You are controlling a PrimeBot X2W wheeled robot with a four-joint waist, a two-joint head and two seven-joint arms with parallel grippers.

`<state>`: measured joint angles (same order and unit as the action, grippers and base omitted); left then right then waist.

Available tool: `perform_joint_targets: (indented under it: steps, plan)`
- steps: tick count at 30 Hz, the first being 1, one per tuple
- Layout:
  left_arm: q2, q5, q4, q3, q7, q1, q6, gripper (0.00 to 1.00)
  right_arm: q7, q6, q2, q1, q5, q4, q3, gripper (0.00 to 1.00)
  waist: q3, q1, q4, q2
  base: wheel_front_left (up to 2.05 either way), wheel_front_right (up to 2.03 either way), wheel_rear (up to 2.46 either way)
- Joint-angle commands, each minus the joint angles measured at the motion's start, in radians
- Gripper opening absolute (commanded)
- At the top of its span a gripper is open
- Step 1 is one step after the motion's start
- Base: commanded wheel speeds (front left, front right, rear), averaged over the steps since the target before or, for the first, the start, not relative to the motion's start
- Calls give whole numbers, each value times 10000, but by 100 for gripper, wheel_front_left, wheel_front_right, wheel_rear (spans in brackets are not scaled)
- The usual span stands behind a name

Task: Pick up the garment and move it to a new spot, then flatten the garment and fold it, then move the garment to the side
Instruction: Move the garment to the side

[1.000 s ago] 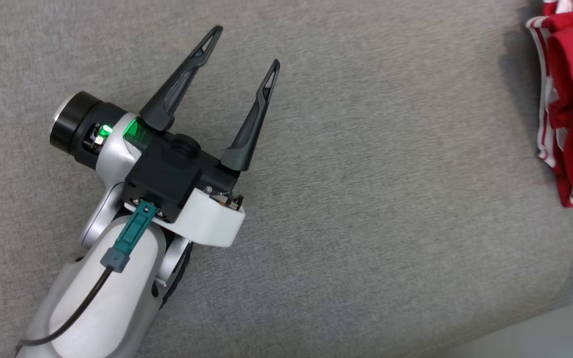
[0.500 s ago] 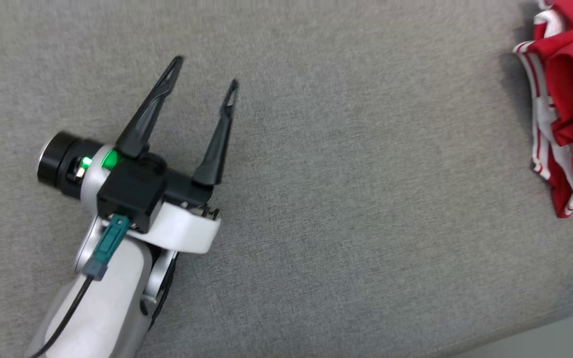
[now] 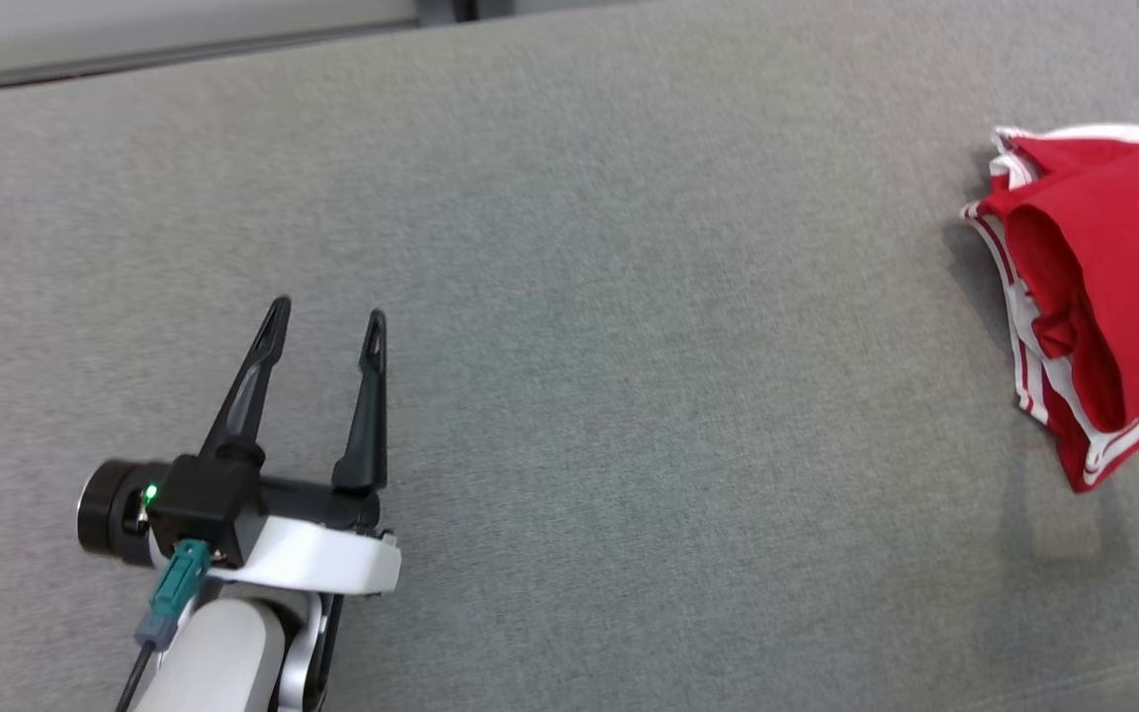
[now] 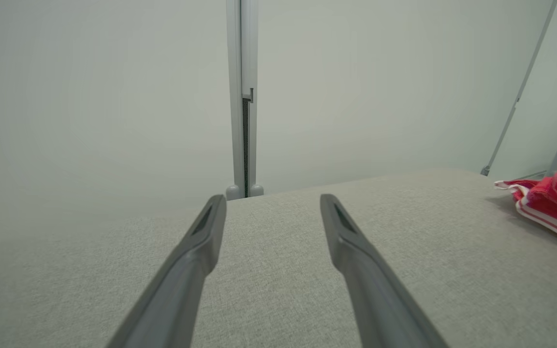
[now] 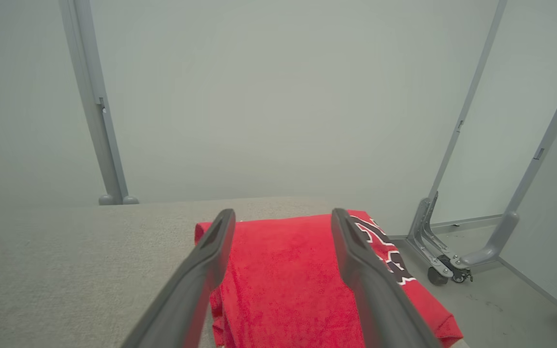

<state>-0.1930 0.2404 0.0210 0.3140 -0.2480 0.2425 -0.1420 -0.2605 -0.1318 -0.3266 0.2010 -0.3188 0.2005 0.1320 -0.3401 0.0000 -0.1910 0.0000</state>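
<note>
- The left gripper (image 3: pixel 326 312) was spread wide, with nothing between its two fingers (image 3: pixel 364 415).
- It hung over the grey surface (image 3: pixel 629 396), fingers pointing towards the far edge. They did not touch the surface.
- A small green light (image 3: pixel 148 491) glowed on the wrist behind its fingers, and a teal plug (image 3: pixel 174 588) sat just below that.
- In the left wrist view, the left gripper (image 4: pixel 272 200) had only bare surface (image 4: pixel 269 270) in the gap of its jaws. A pale wall (image 4: pixel 114 96) and an upright post (image 4: pixel 242 96) stood beyond its tips.
- The garment (image 3: pixel 1103 247) lay well apart from the left gripper, far off to its right and slightly ahead, near the surface's right edge.
- It was red with white striped trim (image 3: pixel 1029 366), folded over in loose layers rather than flat.
- From the left wrist, the garment (image 4: pixel 554 198) showed as a low red heap far to the right of the fingers.
- The right gripper (image 5: pixel 283 215) was also spread, pinching nothing.
- The garment (image 5: pixel 283 290) lay under and just ahead of the right gripper, its red cloth showing through the gap between the fingers (image 5: pixel 370 290). They did not touch the cloth.
- Black-and-white lettering (image 5: pixel 385 251) showed on the cloth just outside the right finger.
- Further right of that gripper, off the surface, a grey frame (image 5: pixel 452 232) stood on a caster (image 5: pixel 438 275) on the floor.
</note>
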Motion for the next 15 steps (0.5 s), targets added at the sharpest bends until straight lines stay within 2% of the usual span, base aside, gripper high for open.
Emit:
perform_joint_targets:
  steps: [1,9,15]
  plan:
    - [5,86,64,-109,-59,-222,-73,100,60,24,108,-292,82,-238,-48,100,657,0,522,0,0,0,0]
    - [-25,528,469,-584,-157,-1390,-174,100,1045,24,934,-1860,553,-2007,-300,100,1887,0,1377,0,0,0,0]
    - [-208,704,589,-824,-161,-2289,-27,100,1908,24,1180,-2859,731,-2961,-541,100,2756,0,1651,0,0,0,0]
